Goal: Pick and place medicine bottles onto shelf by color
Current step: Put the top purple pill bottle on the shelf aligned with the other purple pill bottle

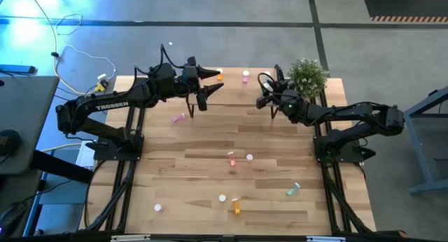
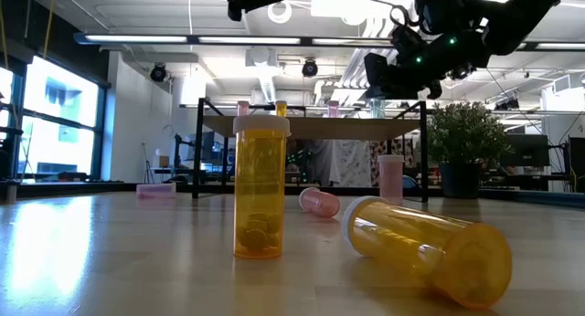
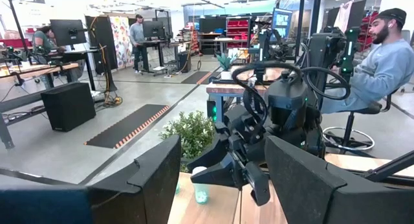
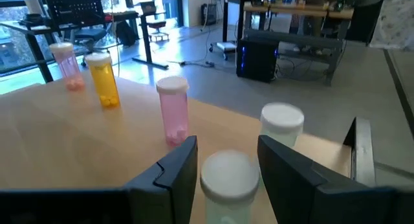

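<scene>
The shelf [image 4: 97, 140] stands at the table's far side. Two pink medicine bottles [image 4: 173, 111] [image 4: 65, 65], an orange one [image 4: 103, 78] and a white-capped one [image 4: 281, 120] stand upright on it. My right gripper [image 4: 226, 166] is over the shelf's right part, shut on a pale green, white-capped bottle [image 3: 201, 185]. My left gripper [image 1: 210, 84] hovers open over the shelf's left part, level, with nothing between its fingers. More bottles lie or stand on the table: pink [image 1: 178, 118], pink [image 1: 231, 158], teal [image 1: 292, 190], orange [image 2: 260, 188] and orange [image 2: 430, 247]. My right gripper pinches the pale green bottle between its two fingers just below the white cap [image 4: 228, 175]. The fingers come roughly level from the table's right side, tipped slightly down. The bottle stays upright. Whether its base rests on the shelf top or hangs just above it, I cannot tell.
A potted plant [image 1: 308, 75] stands at the table's far right corner, close behind my right arm. White-capped bottles stand near the front edge. A person sits on a chair [image 3: 381, 62] beyond the table's right side. The table's middle has free wood.
</scene>
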Controlling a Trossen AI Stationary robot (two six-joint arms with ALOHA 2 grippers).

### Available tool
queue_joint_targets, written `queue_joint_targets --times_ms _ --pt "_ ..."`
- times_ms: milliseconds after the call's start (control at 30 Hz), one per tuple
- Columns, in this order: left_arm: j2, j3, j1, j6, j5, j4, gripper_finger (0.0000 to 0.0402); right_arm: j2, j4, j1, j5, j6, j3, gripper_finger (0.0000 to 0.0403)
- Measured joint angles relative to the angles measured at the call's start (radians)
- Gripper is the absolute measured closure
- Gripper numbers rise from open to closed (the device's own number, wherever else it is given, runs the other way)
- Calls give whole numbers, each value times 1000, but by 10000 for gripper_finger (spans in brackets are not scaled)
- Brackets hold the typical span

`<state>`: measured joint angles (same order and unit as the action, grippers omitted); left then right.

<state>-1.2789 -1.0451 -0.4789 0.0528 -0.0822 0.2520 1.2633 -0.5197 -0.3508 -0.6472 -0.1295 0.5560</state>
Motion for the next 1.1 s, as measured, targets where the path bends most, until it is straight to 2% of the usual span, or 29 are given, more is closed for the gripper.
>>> queue_joint_targets --times_ms 267,400,567,733,900,1100 --pt "0 0 0 2 0 -10 186 -31 -102 0 0 87 10 249" --pt "19 0 0 -39 -1 -138 186 -81 -63 31 17 59 62 249" --pt "86 0 0 -38 -3 -336 186 -141 200 106 24 35 192 249" --pt "164 0 11 -92 22 -497 186 -154 566 142 30 -38 360 249" --pt "210 0 24 -143 66 -728 186 -151 863 143 169 -80 518 249" --pt "227 0 24 -181 128 -1035 186 -151 1019 143 342 -73 637 249"
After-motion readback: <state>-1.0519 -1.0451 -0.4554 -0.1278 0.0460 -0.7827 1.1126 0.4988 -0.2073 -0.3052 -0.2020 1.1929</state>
